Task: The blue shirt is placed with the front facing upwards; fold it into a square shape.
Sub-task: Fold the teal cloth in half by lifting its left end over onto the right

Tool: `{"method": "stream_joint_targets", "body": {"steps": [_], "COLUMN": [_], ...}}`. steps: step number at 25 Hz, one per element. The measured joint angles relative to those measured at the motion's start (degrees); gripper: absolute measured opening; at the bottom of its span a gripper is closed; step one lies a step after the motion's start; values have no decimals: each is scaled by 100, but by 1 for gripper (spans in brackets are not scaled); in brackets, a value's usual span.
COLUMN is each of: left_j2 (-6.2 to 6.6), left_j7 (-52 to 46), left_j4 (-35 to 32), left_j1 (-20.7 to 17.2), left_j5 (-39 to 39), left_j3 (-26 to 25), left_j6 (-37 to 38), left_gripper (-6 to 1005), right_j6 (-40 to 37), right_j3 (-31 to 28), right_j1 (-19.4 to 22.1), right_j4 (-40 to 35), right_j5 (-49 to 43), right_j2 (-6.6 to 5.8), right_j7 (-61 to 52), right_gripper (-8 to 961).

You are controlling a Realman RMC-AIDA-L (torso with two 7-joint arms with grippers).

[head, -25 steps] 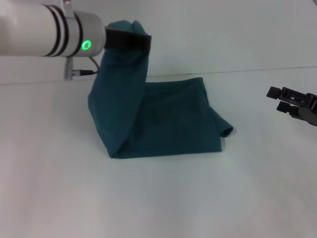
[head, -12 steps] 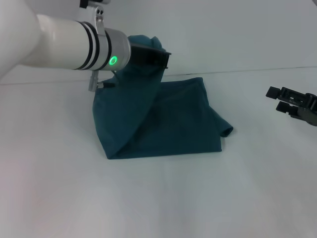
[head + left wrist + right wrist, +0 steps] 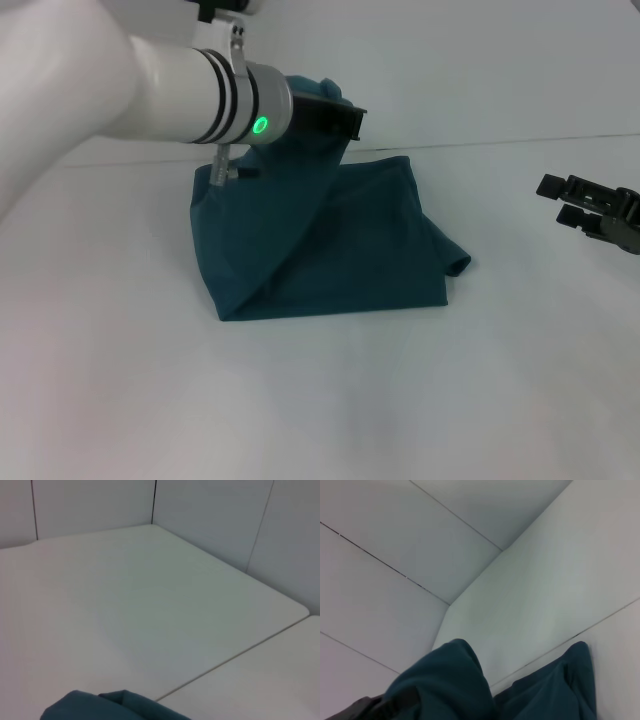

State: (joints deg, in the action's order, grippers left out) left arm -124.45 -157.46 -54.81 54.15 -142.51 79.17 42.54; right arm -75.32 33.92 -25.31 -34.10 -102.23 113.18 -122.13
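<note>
One arm working: left gripper [image 3: 335, 112] clamped on a raised bunch of the blue shirt [image 3: 330, 245], held above the shirt's middle. Rest of shirt lies partly folded on the white table [image 3: 320, 400], mid-table. Right gripper [image 3: 585, 205] idles well apart at right edge, fingers wide open, holding nothing.

White table [image 3: 330, 400], pale panelled walls [image 3: 210, 510] with dark seams
</note>
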Motion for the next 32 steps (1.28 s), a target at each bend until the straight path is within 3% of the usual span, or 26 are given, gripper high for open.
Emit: {"method": "stream_joint_targets", "body": {"steps": [6, 18, 24, 32], "left_j2": [-1, -18, -8, -1], "left_j7": [6, -57, 13, 270], "left_j4": [446, 558, 569, 543], "left_j1": [188, 290, 365, 377], "left_j5": [14, 116, 16, -3], "left_j3": [56, 373, 969, 1166], "left_j6": [-200, -350, -554, -646], "left_gripper": [45, 65, 76, 89], "right_j6": [0, 0, 0, 0], "right_j3": [0, 0, 0, 0], "right_j1": [2, 4, 13, 45], "right_j4": [0, 0, 0, 0], "right_j5": [-15, -25, -26, -26], "right_j2": [3, 20, 20, 13], "right_j7": [-6, -7, -5, 11], "right_gripper": [899, 900, 900, 899]}}
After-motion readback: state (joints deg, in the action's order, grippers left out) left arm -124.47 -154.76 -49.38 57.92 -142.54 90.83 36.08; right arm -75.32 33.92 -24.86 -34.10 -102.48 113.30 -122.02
